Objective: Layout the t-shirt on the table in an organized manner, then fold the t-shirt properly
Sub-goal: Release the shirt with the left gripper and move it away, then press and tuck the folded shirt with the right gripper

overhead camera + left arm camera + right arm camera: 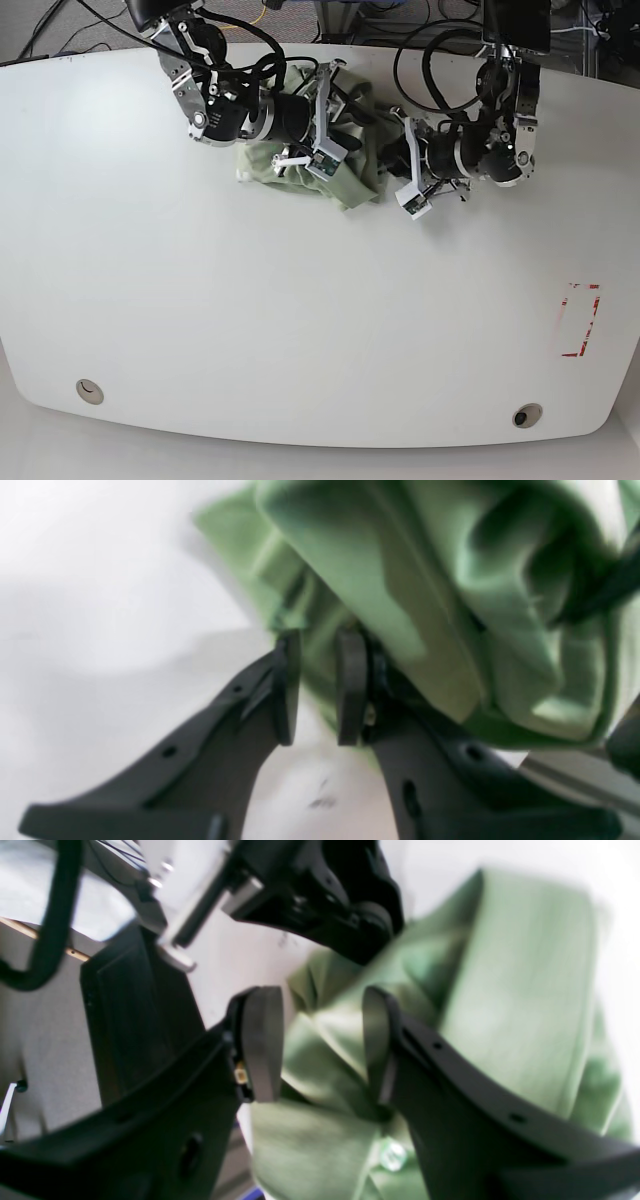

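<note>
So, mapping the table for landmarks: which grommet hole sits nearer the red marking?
The grommet hole at the base view's lower right, below the red marking; the other hole lies at lower left.

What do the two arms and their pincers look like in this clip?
Both arms are black with silver-grey joints, looped black cables and a white wrist block. The left pincer and right pincer have dark, tapering fingers with small holes, ending in flat rectangular pads.

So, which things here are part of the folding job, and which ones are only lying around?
Part of the job:
- t-shirt, bunched up
- table
- left tool, open at the shirt's edge
- right tool, open over the shirt

Only lying around:
- red marking
- two grommet holes
</note>
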You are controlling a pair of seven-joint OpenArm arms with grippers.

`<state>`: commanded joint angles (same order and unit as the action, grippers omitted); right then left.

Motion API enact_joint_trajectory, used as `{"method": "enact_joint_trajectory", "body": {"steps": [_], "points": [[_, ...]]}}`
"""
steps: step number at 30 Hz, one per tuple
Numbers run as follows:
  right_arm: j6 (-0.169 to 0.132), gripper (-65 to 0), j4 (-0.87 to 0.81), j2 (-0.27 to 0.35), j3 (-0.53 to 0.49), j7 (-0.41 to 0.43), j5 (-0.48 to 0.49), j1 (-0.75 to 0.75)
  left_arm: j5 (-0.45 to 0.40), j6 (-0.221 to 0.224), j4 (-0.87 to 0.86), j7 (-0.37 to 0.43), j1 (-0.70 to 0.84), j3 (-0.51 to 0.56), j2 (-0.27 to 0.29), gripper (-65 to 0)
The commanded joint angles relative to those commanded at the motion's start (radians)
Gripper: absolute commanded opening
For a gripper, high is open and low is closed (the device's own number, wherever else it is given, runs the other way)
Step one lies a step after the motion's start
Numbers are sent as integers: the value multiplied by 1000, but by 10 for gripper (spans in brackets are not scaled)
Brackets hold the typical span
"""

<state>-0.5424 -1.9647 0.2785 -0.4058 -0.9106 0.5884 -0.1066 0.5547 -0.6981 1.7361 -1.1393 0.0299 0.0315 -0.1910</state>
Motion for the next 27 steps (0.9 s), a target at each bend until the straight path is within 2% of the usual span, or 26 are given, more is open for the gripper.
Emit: {"method": "enact_joint_trajectory", "body": {"steps": [6, 12, 16, 19, 22, 27], "points": [[0, -409, 0, 6, 0, 0, 0, 15, 21, 0, 60, -64, -28, -106, -5, -542], [2, -409, -3, 6, 18, 0, 2, 28, 20, 0, 91, -68, -68, -287, -64, -542], [2, -406, 2, -2, 17, 0, -2, 31, 14, 0, 89, -68, -91, -454, -109, -542], [3, -404, 2, -5, 15, 0, 0, 31, 14, 0, 87, -68, -94, -488, -149, -542], [3, -404, 3, -37, 15, 0, -2, 29, 15, 0, 87, -68, -92, -491, -201, -542], [3, -403, 38, -57, 17, 0, -3, 31, 15, 0, 87, -68, -87, -494, -235, -542]]}}
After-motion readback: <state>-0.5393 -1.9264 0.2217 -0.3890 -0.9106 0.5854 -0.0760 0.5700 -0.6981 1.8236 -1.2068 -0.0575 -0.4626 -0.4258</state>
